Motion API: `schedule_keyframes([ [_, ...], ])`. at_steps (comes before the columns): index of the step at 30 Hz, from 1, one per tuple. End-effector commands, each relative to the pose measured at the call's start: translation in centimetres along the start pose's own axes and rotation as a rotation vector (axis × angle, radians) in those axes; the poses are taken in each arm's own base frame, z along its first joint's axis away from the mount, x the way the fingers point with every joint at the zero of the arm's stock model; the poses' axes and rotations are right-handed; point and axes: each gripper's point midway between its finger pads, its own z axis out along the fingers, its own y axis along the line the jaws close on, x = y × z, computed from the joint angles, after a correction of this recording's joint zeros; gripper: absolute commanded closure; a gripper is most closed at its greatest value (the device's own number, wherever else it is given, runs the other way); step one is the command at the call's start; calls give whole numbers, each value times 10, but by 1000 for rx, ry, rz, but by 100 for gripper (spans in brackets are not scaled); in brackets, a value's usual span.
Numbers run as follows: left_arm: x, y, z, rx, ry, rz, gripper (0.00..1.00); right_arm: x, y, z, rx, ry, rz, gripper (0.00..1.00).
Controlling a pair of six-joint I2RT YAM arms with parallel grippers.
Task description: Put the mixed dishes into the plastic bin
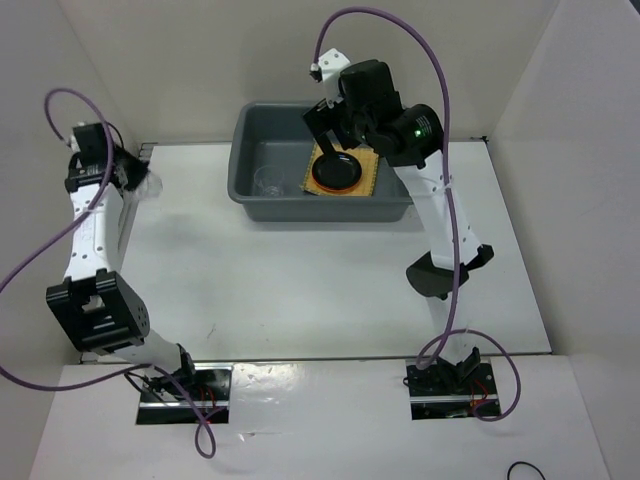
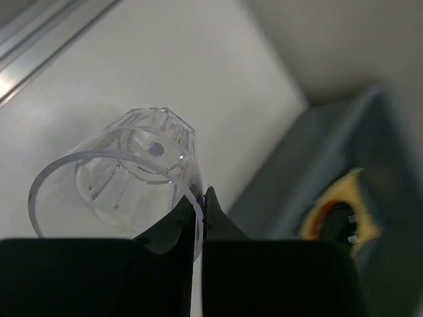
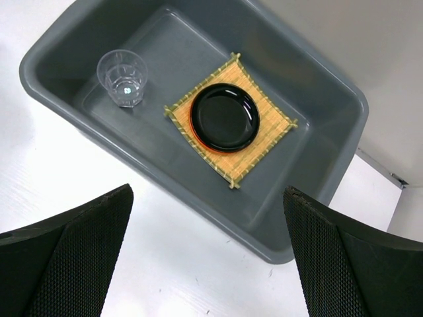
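Observation:
The grey plastic bin (image 1: 243, 180) stands at the back middle of the table. In it lie the tan woven mat (image 3: 264, 142) with the black plate (image 3: 225, 117) on top; an orange rim shows under the black plate. A clear cup (image 3: 123, 76) stands upright in the bin's left part. My right gripper (image 1: 330, 122) hangs open and empty above the bin. My left gripper (image 2: 200, 198) is shut on the rim of a second clear cup (image 2: 125, 172) at the far left of the table (image 1: 148, 185), left of the bin.
White walls close in the table on the left, back and right. A metal rail (image 2: 46, 46) runs along the table's left edge near the left gripper. The bin's left wall (image 2: 317, 165) lies to the right of the held cup.

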Motion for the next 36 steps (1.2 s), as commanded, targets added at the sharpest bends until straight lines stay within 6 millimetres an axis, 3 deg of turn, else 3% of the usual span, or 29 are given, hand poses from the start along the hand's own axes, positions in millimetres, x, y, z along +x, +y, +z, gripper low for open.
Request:
schedule_keyframes([
  [1, -86, -114, -69, 428, -263, -123, 100, -13, -11, -31, 31, -53, 15, 2],
  [3, -104, -149, -91, 544, -317, -111, 100, -10, -15, -36, 48, -43, 14, 2],
  [4, -91, -167, -75, 548, -279, -63, 100, -12, -17, -44, 50, -53, 17, 2],
  [5, -105, -195, -97, 605, -319, -15, 100, -12, -19, -46, 59, -52, 17, 2],
  [6, -94, -203, -71, 565, -306, 88, 100, -11, -20, -48, 59, -50, 17, 2],
  [7, -70, -230, -72, 591, -298, 163, 100, -13, -23, -55, 70, -61, 21, 2],
  [9, -51, -252, -50, 574, -304, 262, 100, -13, -25, -59, 71, -62, 12, 2],
  [10, -26, -271, -48, 604, -263, 310, 100, -10, -29, -56, 86, -49, 13, 2],
  [11, -14, -282, -44, 615, -249, 347, 100, -8, -30, -60, 86, -46, 13, 2],
  [12, 16, -287, -12, 580, -187, 438, 100, -8, -37, -65, 99, -49, 20, 2],
  [13, 20, -324, -43, 657, -229, 480, 100, -6, -41, -67, 107, -47, 24, 2],
  [14, 60, -319, 3, 585, -117, 556, 100, -5, -47, -71, 118, -48, 31, 2],
  [15, 67, -328, 8, 567, -133, 611, 100, -2, -57, -71, 141, -40, 41, 2],
  [16, 74, -344, -2, 595, -149, 617, 100, -1, -62, -75, 142, -43, 48, 2],
  [18, 84, -356, 7, 625, -149, 605, 100, 3, -73, -77, 160, -36, 61, 2],
  [20, 87, -368, 2, 678, -169, 587, 100, 8, -86, -82, 180, -28, 76, 2],
  [21, 110, -356, 34, 620, -93, 602, 100, 10, -90, -82, 188, -25, 80, 2],
  [25, 139, -338, 76, 563, -26, 625, 100, 17, -94, -83, 192, -4, 85, 2],
  [26, 139, -339, 76, 563, -23, 616, 100, 17, -94, -83, 192, -4, 85, 2],
  [28, 163, -321, 100, 489, 39, 634, 100, 21, -98, -81, 199, 8, 88, 2],
  [32, 175, -305, 120, 428, 63, 647, 100, 23, -99, -76, 195, 17, 81, 2],
  [36, 182, -297, 128, 408, 84, 665, 99, 21, -98, -71, 186, 14, 81, 2],
])
